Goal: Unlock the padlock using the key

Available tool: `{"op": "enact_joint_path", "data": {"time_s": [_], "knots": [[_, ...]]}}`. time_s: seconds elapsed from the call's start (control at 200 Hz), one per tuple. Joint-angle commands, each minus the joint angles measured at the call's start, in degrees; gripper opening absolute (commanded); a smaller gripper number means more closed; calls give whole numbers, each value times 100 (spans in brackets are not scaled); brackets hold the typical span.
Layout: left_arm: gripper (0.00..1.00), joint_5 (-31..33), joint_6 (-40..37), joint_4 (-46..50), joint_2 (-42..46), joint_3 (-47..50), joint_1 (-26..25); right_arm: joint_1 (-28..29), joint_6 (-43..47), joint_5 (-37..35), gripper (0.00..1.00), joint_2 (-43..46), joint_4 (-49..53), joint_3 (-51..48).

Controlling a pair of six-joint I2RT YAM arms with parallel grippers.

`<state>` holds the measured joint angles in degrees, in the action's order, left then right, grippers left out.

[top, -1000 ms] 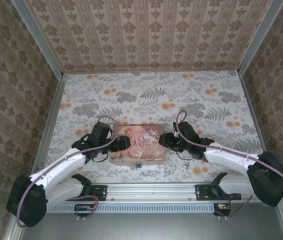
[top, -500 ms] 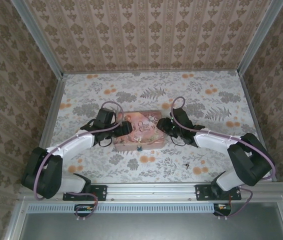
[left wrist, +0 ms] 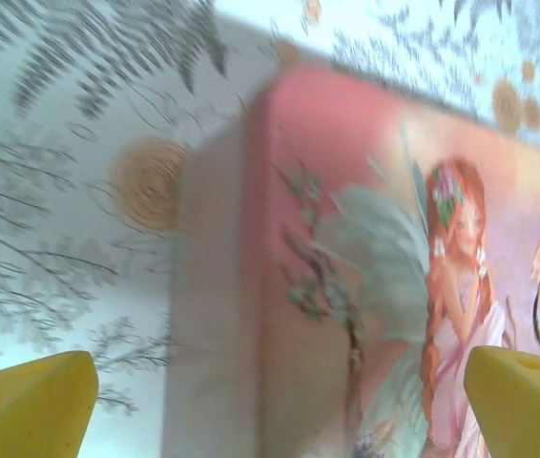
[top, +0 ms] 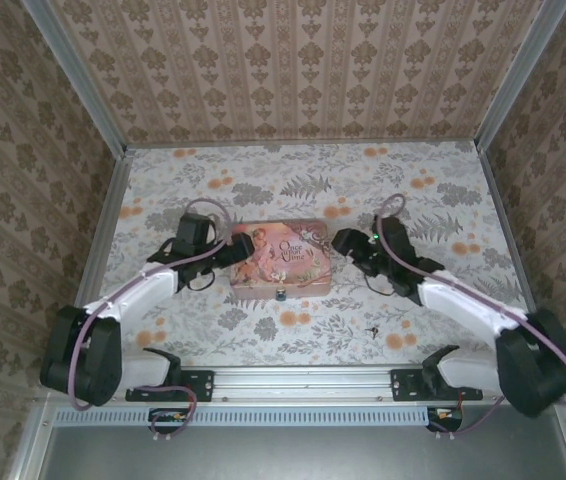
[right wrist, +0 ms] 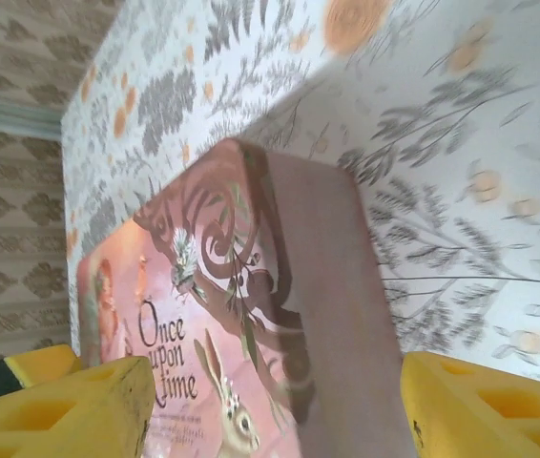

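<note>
The padlock (top: 280, 294) is a tiny dark lock with a bluish glint, hanging at the middle of the near side of the pink illustrated tin (top: 281, 258). The key (top: 371, 329) lies loose on the floral table, near and to the right of the tin. My left gripper (top: 234, 252) is open at the tin's left end, and in its wrist view the tin (left wrist: 346, 286) lies between the yellow fingertips (left wrist: 31, 405). My right gripper (top: 342, 243) is open just off the tin's right end; its yellow fingertips (right wrist: 485, 405) stand either side of the tin's edge (right wrist: 327, 315).
Patterned walls (top: 293, 70) close in the table at the back and both sides. A metal rail (top: 303, 380) with the arm bases runs along the near edge. Open floral tabletop (top: 303, 180) lies behind the tin.
The tin slid away from the near edge with both grippers at its ends. The right gripper then opened wider and drew back to the right; the key came into sight.
</note>
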<state>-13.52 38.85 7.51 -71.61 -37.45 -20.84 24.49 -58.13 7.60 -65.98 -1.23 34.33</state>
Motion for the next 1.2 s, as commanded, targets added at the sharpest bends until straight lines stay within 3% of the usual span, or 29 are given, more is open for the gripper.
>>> {"op": "enact_joint_path", "data": {"time_s": [0.0,0.145,0.335,0.695,0.97,1.195], "knots": [[100,-124,22,235,379,89,213,-171,413,-173,71,768,1432,-154],[100,-244,-190,589,704,43,248,-225,881,-269,67,1271,2708,-195],[100,-406,-319,924,915,-16,56,-125,1104,-427,56,1388,3549,-528],[100,-377,-260,768,635,-157,-882,1023,908,-1246,52,1571,4568,-560],[100,-441,-285,649,447,-161,-1018,1564,1221,-1400,52,879,4809,-225],[100,-208,-490,1137,650,-332,-980,1744,1470,-1290,52,139,4599,8]]}}
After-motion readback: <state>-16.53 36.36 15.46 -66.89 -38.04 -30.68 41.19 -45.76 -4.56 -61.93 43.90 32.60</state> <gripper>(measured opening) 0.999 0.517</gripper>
